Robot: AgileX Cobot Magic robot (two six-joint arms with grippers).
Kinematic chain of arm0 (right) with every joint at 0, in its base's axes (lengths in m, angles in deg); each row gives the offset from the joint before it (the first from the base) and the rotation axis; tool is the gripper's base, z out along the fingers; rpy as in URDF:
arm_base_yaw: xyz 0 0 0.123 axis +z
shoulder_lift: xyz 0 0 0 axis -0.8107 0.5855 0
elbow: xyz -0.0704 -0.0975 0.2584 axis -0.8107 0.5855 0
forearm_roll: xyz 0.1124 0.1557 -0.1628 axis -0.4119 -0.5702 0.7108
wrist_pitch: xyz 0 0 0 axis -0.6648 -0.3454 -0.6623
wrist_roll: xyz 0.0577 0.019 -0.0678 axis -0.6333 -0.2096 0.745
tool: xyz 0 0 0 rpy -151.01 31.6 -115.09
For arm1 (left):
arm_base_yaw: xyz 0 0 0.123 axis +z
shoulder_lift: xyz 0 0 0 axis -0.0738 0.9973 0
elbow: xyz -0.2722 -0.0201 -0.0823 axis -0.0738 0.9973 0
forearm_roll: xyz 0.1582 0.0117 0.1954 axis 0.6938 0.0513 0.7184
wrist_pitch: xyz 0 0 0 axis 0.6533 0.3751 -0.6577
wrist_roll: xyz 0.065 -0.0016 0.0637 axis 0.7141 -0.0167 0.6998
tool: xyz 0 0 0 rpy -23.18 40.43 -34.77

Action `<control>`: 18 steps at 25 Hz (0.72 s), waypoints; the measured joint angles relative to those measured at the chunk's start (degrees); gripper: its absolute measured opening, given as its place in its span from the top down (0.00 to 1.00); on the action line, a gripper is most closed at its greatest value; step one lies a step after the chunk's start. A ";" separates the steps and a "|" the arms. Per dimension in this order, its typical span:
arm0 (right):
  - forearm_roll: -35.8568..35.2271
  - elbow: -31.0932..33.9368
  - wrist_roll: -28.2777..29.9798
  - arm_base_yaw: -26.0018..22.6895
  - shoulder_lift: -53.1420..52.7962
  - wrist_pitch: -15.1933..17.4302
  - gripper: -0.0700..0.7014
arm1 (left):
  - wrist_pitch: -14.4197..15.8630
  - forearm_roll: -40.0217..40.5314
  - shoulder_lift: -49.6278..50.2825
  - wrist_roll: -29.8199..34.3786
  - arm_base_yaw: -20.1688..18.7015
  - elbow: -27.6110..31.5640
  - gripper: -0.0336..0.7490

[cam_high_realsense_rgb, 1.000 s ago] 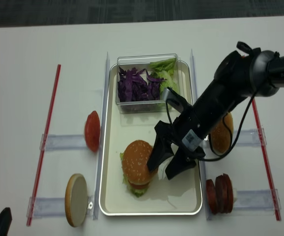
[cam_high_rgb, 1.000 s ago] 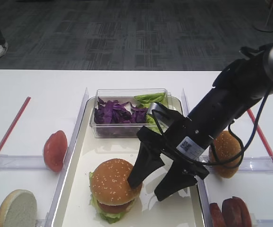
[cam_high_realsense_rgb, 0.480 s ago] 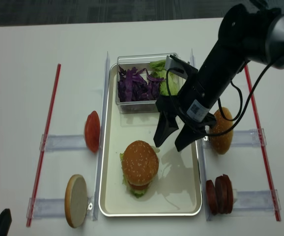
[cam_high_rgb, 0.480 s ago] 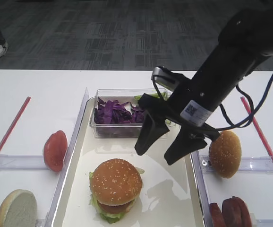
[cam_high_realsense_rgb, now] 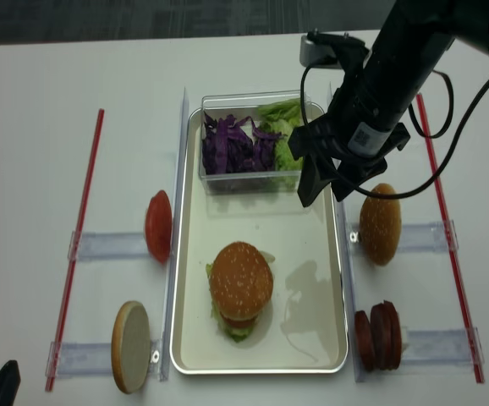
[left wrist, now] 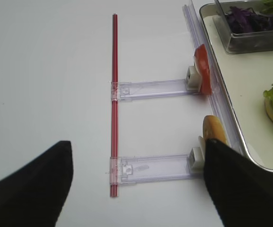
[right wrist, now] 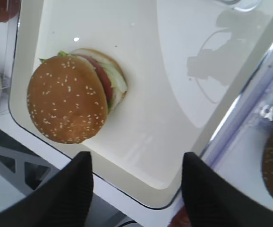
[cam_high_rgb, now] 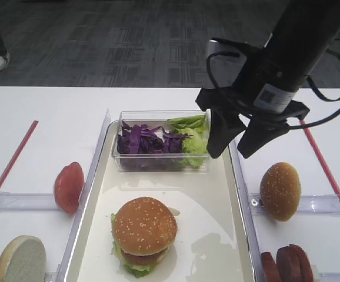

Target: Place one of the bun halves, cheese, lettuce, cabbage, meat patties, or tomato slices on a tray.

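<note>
Currently, my right gripper (cam_high_rgb: 239, 145) is hovering above the far right part of the long cream-white rectangular tray (cam_high_rgb: 217, 194), its two black fingers (right wrist: 72, 189) standing apart and gripping nothing. On the tray's near half, a golden-brown sesame-seeded bun top (cam_high_rgb: 144, 225) is sitting on a stack showing light green ruffled lettuce (cam_high_rgb: 136, 269) and a red layer at its edge. A small clear plastic box (cam_high_rgb: 161, 161) is occupying the tray's far end, with dark purple shredded cabbage (cam_high_rgb: 142, 141) on its left side and more green leaves on its right. A second seeded bun top (cam_high_rgb: 280, 191) is standing on edge just right of the tray, with dark reddish-brown meat patties (cam_high_rgb: 286, 264) nearer the camera. Left of the tray, a pinkish-red tomato slice (cam_high_rgb: 69, 187) and a pale bun half with a flat cut face (cam_high_rgb: 21, 260) are standing on clear holders. My left gripper (left wrist: 136, 184) is hanging over the white table (left wrist: 46, 94), its fingers spread wide with nothing between them.
</note>
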 joint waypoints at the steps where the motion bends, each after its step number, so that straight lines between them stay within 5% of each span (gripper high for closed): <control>1: 1.08 -0.45 -0.24 -0.21 -0.49 0.09 0.34 | 0.00 0.00 0.00 0.00 0.00 0.00 0.27; 9: 2.87 -0.82 -0.66 -10.51 -2.89 0.47 0.35 | 0.00 0.00 0.00 0.00 0.00 0.00 0.27; 18: 14.01 -0.94 -2.89 -18.91 -7.01 1.03 0.35 | 0.00 0.00 0.00 0.00 0.00 0.00 0.27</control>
